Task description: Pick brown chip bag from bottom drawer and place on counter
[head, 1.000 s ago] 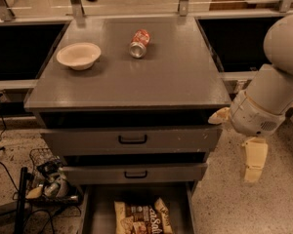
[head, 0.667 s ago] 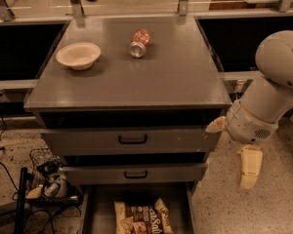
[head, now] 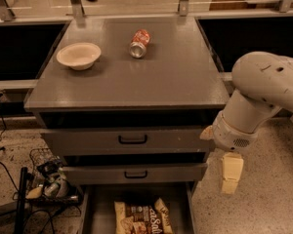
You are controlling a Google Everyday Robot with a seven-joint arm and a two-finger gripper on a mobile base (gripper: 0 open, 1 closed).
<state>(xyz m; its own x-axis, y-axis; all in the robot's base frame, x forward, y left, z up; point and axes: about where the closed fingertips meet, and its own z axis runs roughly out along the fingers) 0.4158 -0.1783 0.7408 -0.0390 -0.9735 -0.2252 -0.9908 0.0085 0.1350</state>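
The brown chip bag [head: 142,218] lies flat in the open bottom drawer [head: 95,213] at the foot of the cabinet; its lower end is cut off by the frame edge. My gripper [head: 218,161] hangs off the white arm [head: 263,89] to the right of the cabinet, level with the middle drawer, above and right of the bag. Its cream fingers [head: 232,172] stand apart and hold nothing. The counter [head: 176,77] is the dark grey cabinet top.
A cream bowl [head: 78,55] sits at the counter's left and a red-orange soda can [head: 139,43] lies on its side near the back. Two upper drawers [head: 133,139] are closed. A wire rack with clutter [head: 49,179] and cables lie on the floor at left.
The arm and gripper have moved left toward the cabinet's right side and a little lower. The bag, can and bowl have not moved.
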